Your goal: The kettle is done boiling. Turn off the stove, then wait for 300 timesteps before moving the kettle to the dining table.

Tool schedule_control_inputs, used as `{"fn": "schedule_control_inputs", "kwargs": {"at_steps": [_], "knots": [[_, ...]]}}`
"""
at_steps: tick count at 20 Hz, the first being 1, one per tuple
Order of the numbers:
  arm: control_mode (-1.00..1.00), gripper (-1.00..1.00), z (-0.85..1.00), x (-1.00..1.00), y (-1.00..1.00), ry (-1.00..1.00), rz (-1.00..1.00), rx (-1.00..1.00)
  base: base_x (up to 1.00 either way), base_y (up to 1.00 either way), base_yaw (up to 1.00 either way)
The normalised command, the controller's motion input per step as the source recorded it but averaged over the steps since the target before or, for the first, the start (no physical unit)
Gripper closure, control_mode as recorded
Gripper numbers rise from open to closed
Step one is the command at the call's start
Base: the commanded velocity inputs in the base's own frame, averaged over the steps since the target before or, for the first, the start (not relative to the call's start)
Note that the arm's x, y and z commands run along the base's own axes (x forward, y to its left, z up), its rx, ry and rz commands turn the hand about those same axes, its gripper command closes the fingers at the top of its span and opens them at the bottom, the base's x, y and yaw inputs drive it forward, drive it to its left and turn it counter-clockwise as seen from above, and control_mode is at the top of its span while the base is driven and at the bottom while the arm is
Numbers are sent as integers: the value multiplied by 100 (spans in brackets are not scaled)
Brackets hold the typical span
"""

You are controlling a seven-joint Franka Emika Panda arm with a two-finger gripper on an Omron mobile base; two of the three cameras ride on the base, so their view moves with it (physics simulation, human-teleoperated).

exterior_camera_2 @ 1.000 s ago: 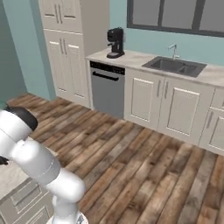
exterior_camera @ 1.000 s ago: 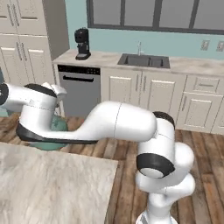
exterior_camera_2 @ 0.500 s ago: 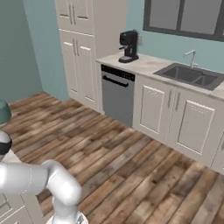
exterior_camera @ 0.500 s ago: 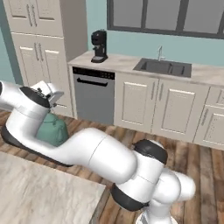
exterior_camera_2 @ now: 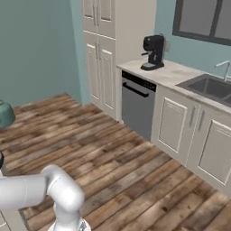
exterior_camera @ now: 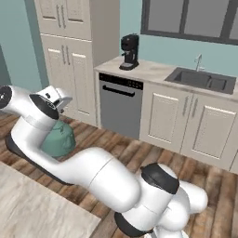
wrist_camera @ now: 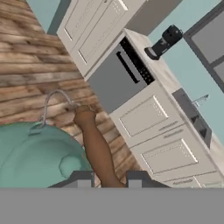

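Note:
My gripper (wrist_camera: 109, 179) is shut on the brownish handle (wrist_camera: 97, 148) of the teal-green kettle (wrist_camera: 35, 153), and the handle runs up between the two fingertips. In the left base view the kettle (exterior_camera: 58, 139) hangs under my hand, above the wooden floor and just beyond the far edge of a kitchen counter (exterior_camera: 32, 209) with a marbled top. A sliver of the kettle (exterior_camera_2: 5, 115) also shows at the left edge of the right base view. The stove is out of view.
Ahead stands a counter run with a black coffee machine (exterior_camera: 129, 51), a grey dishwasher (exterior_camera: 121, 109) and a sink (exterior_camera: 202, 79). Tall off-white cabinets (exterior_camera: 69, 46) rise at its left end. Wooden floor (exterior_camera_2: 113, 167) lies between me and them.
The whole picture has shifted, so the base has moved: the counter and coffee machine now sit further right and closer. The kettle stays held in my gripper.

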Motion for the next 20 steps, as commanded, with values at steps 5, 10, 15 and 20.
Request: {"fn": "schedule_control_inputs", "kwargs": {"at_steps": [5, 10, 15, 20], "knots": [[100, 100, 0, 0, 0, 0, 0, 0, 33, -36, 37], [100, 100, 0, 0, 0, 0, 0, 0, 28, -41, 37], [100, 100, 0, 0, 0, 0, 0, 0, 27, -45, 36], [100, 100, 0, 0, 0, 0, 0, 0, 26, -52, 35]]}}
